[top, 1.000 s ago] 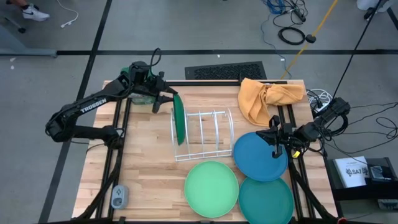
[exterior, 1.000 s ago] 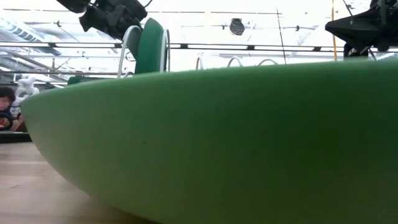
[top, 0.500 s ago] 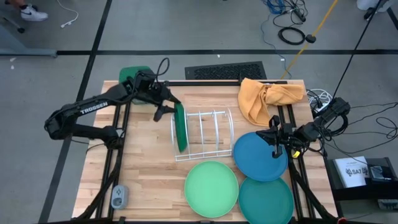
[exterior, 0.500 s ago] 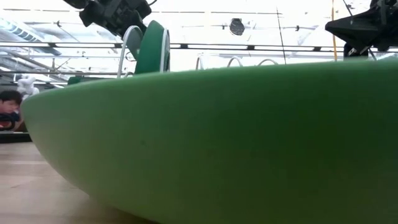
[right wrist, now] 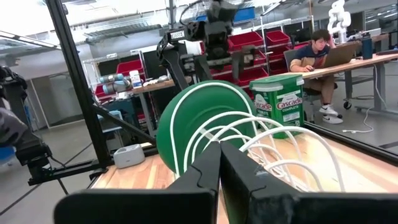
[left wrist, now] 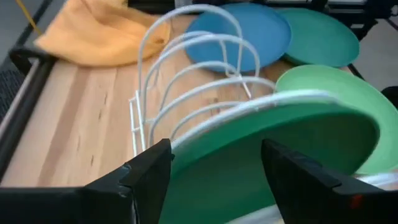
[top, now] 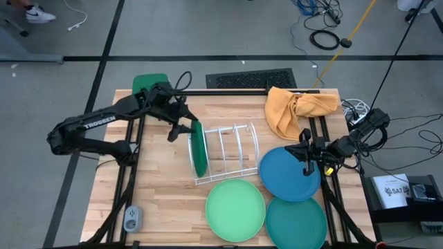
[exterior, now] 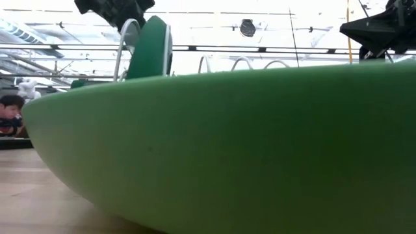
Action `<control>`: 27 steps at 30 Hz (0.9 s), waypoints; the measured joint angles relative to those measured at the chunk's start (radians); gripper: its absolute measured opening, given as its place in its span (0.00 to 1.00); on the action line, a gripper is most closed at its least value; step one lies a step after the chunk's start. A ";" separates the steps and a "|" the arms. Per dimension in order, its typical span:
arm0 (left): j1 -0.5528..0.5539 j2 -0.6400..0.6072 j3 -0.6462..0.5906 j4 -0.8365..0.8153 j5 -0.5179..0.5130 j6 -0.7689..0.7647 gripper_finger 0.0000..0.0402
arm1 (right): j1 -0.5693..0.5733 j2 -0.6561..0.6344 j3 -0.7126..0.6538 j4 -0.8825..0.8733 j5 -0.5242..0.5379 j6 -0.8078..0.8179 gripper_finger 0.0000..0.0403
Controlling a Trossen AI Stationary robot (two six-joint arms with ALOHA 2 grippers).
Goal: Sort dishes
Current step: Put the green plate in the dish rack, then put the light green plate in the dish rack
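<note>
The dark green plate (top: 199,149) stands on edge in the left end of the white wire rack (top: 228,149), leaning against a wire hoop (left wrist: 249,102). My left gripper (top: 180,127) is open just left of the plate's upper part, one finger to each side in the left wrist view (left wrist: 214,155). The blue plate (top: 287,173), the mint plate (top: 235,209) and the teal plate (top: 296,220) lie flat on the table, near right. My right gripper (top: 306,158) is shut and empty above the blue plate's right edge. My left gripper comes slanting down from the table's left at the dark green plate's left-facing side (left wrist: 205,186), near its upper rim, with its fingers apart. Its own fingers hide the place. I cannot tell whether they touch the plate.
A yellow cloth (top: 297,107) lies at the far right. A green-lidded container (top: 151,84) stands at the far left corner. A small grey device (top: 132,218) lies near left. The mint plate fills the low view (exterior: 227,149). People sit at desks beyond the table (right wrist: 317,46).
My left gripper has gone toward the table's near edge, keeping its place at the dark green plate. The plate has slid the same way along the rack's left end, still on edge. The rack has skewed a little.
</note>
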 joint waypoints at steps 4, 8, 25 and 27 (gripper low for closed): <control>-0.010 -0.035 0.029 -0.004 -0.015 -0.037 0.62 | 0.000 0.000 0.000 -0.001 0.000 0.002 0.01; -0.034 -0.060 0.034 -0.015 -0.036 -0.051 0.62 | 0.000 0.000 0.000 -0.001 0.000 0.002 0.01; -0.650 0.283 0.353 0.001 -0.399 -0.128 0.62 | 0.000 0.000 0.000 0.002 0.001 -0.009 0.01; -0.722 0.350 0.440 -0.080 -0.476 -0.108 0.62 | 0.000 0.000 0.000 0.002 0.001 -0.009 0.01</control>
